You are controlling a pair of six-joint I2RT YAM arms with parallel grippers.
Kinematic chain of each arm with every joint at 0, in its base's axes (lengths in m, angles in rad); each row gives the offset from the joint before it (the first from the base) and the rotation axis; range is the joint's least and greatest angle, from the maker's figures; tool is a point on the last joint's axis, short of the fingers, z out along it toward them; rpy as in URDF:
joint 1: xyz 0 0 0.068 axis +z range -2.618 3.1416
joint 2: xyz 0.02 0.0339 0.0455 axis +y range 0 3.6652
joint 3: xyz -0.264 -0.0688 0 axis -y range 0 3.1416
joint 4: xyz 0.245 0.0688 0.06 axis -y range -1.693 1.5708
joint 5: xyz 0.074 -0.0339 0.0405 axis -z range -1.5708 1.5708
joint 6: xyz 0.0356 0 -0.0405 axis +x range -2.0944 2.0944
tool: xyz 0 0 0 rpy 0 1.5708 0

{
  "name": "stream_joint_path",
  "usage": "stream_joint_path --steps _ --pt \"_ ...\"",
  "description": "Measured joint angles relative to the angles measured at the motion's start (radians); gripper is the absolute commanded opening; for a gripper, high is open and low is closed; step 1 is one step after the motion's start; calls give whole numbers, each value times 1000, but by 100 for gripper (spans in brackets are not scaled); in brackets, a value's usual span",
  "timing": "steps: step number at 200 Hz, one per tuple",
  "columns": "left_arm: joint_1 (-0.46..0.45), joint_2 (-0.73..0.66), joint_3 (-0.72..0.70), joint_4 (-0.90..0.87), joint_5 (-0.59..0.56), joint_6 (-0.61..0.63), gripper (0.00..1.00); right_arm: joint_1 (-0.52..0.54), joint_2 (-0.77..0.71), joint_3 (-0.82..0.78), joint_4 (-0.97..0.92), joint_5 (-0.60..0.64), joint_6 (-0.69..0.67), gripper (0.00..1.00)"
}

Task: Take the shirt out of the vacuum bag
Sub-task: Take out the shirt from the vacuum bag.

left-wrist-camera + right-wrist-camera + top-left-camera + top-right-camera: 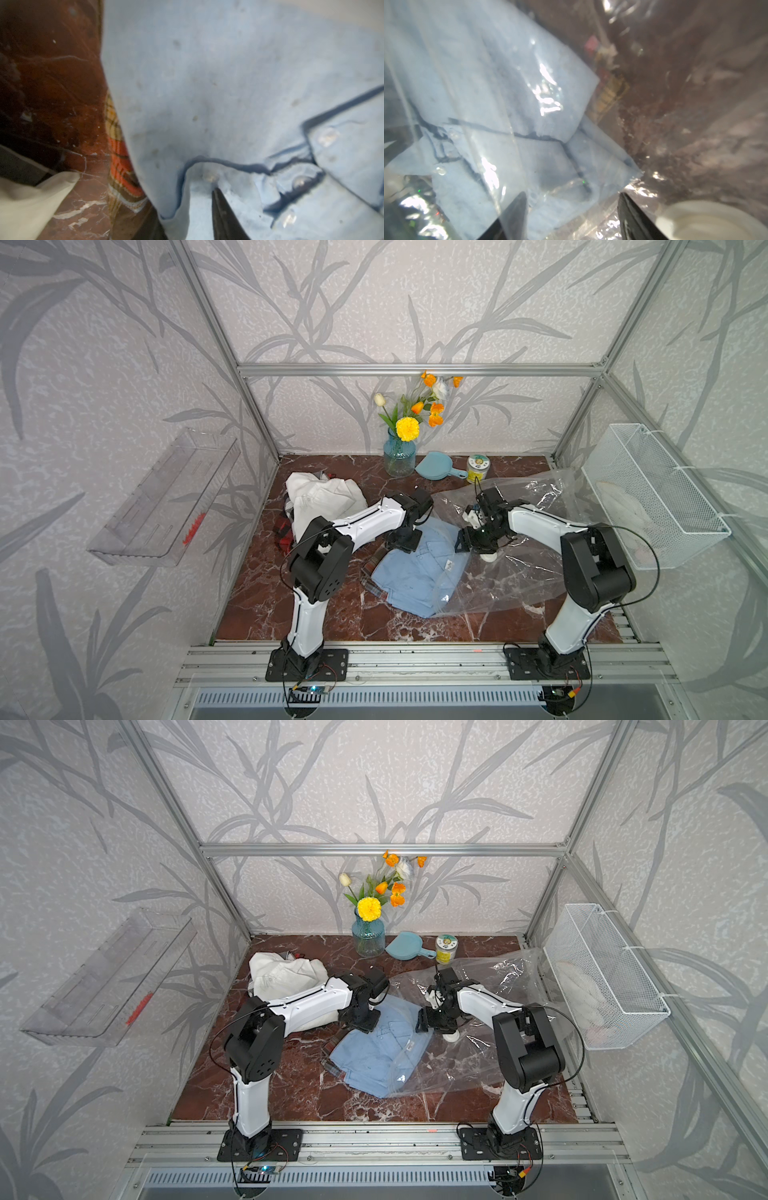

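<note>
The light blue shirt (415, 576) (374, 1058) lies folded mid-table, its right part inside the mouth of the clear vacuum bag (523, 572) (482, 1056). The rest of the shirt lies outside the bag. The bag's white valve (489, 558) (708, 220) sits beside my right gripper. My left gripper (402, 543) (187, 203) points down on the shirt's far edge. A fold of blue cloth (207, 104) near the buttons lies between its closing fingers. My right gripper (462, 540) (573, 197) stands open on the bag, with plastic and shirt (488, 83) between its spread fingers.
A white garment (320, 499) and red plaid cloth (284, 531) lie at the back left. More plaid cloth (370, 572) peeks from under the shirt. A flower vase (398, 458), blue dish (436, 466) and jar (478, 468) line the back. A wire basket (652, 497) hangs on the right wall.
</note>
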Motion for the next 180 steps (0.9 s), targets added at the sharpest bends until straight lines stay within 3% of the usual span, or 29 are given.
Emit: stream_joint_path --steps 24,84,134,180 --pt "1 26 8 -7 -23 8 0 0 0 0 0 0 0 69" --pt "34 -6 24 -27 1 18 0 0 0 0 0 0 1 69" --pt "145 -227 16 -23 121 10 0 0 8 4 5 1 5 69" --pt "218 -372 -42 -24 154 -2 0 0 37 11 9 4 18 69"
